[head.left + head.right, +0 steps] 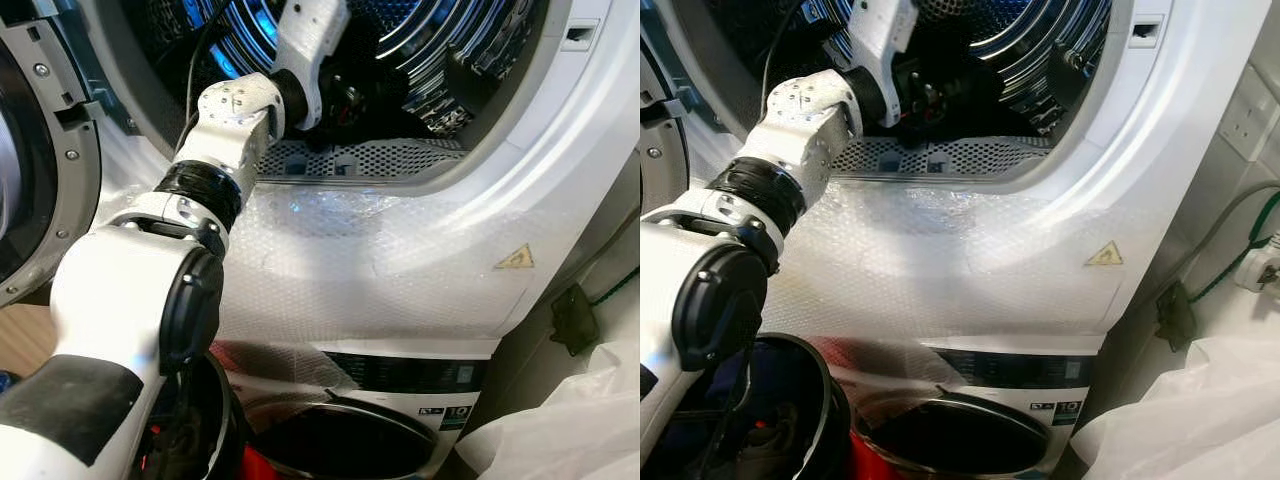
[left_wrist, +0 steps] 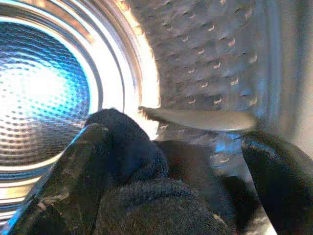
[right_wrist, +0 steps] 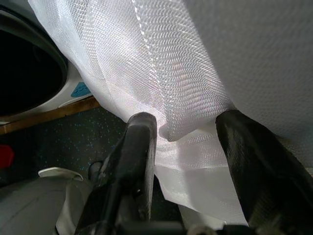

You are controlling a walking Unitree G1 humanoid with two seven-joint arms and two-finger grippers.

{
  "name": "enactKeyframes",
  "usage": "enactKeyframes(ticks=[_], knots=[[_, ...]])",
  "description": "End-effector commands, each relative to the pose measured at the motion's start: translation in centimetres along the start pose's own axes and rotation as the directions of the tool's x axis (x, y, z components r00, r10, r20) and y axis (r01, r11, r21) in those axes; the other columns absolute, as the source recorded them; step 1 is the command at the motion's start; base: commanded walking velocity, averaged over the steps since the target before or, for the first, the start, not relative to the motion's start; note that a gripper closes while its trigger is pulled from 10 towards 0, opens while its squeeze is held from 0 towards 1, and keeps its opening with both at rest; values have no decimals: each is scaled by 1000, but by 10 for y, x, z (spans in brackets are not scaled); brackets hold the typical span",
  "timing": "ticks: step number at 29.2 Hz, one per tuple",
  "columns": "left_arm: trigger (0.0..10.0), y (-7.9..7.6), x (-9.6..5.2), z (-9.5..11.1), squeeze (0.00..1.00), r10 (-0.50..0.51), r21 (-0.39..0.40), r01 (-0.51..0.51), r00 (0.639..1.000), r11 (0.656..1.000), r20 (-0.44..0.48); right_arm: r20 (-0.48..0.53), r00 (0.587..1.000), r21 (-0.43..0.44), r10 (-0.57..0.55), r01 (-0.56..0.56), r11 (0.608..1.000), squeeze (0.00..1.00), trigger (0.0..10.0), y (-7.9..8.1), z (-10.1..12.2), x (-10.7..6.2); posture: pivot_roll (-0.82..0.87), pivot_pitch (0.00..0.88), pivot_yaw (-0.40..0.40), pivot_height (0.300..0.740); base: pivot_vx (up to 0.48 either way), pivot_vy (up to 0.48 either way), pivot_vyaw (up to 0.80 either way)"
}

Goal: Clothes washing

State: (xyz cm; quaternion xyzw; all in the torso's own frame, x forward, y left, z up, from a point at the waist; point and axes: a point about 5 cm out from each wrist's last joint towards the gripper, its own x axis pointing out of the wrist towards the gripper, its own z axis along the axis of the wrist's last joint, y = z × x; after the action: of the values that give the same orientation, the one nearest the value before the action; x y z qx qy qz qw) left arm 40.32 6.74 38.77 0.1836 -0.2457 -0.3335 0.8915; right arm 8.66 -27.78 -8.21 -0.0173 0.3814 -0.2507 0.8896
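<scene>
My left arm (image 1: 232,130) reaches through the round opening of the upper machine (image 1: 420,230) into its steel drum (image 2: 205,54). In the left wrist view the left gripper (image 2: 171,171) stands open, its black fingers (image 2: 73,181) spread wide. A dark knitted garment (image 2: 146,196) lies bunched between them, and whether they press on it I cannot tell. The drum's back wall (image 2: 44,93) glows blue. The right gripper (image 3: 188,132) is open, with white mesh fabric (image 3: 161,63) hanging between its fingers.
The upper machine's door (image 1: 30,150) stands swung open on the left. Below it is a second machine (image 1: 400,400) with its door (image 1: 950,430) shut. A white bag (image 1: 570,420) lies at the lower right, with a wall socket (image 1: 1252,112) and cables (image 1: 1240,260) behind it.
</scene>
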Motion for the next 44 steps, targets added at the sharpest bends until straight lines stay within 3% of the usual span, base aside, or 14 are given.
enactKeyframes(ticks=[1,4,6,11,13,15,17,23,24,29,33,34,40,44], knots=[[10000,-1,-2,2,0,-49,146,50,999,988,-10,-13,1000,-2,11,-11,1000,0,10000,4,-2,-1,-223,4,89,740,0,0,0],[10000,-5,-3,-5,0,-56,221,67,997,973,-57,-11,1000,-3,20,-20,1000,0,10000,6,-1,0,-209,5,83,740,0,0,0],[10000,3,-5,-12,0,81,299,-44,990,953,-113,-9,999,-12,33,-33,999,0,10000,9,1,1,-196,1,77,740,0,0,0],[10000,16,-10,-13,0,223,291,-184,969,939,-108,-3,999,-17,41,-41,999,0,10000,10,5,4,-192,0,70,740,0,0,0],[10000,21,-11,-12,0,270,217,-245,958,945,-94,2,999,-15,38,-38,999,0,10000,10,8,5,-192,0,70,740,0,0,0],[10000,21,-10,-8,0,251,190,-235,966,953,-68,4,999,-19,39,-39,999,0,10000,9,8,5,-186,3,66,740,0,0,0],[10000,7,-7,1,0,73,149,-77,997,986,34,3,999,-19,36,-36,999,0,10000,9,8,5,-192,0,67,740,0,0,0],[10000,8,-9,6,0,70,253,-87,995,963,76,-1,999,-20,39,-39,999,0,10000,10,5,4,-183,5,63,740,0,0,0],[10000,4,-11,9,0,-27,231,-2,992,973,123,-2,999,-20,42,-42,999,0,10000,11,5,3,-177,5,62,740,0,0,0],[10000,2,-13,17,0,-101,257,54,980,965,172,1,999,-20,45,-45,999,0,10000,13,7,5,-173,4,64,740,0,0,0],[10000,-7,-12,27,0,-226,286,157,946,945,230,3,999,-17,47,-47,999,0,10000,15,8,5,-164,0,63,740,0,0,0],[10000,-13,-12,29,0,-298,318,216,925,923,235,3,999,-17,48,-48,999,0,10000,16,8,5,-160,0,63,740,0,0,0],[10000,-38,-14,23,0,-464,381,354,850,854,251,3,999,-13,52,-52,999,0,10000,19,10,6,-151,0,64,740,0,0,0],[10000,-47,-15,19,0,-457,346,350,836,870,305,3,999,-10,54,-54,998,0,10000,21,12,7,-142,0,70,740,0,0,0]])
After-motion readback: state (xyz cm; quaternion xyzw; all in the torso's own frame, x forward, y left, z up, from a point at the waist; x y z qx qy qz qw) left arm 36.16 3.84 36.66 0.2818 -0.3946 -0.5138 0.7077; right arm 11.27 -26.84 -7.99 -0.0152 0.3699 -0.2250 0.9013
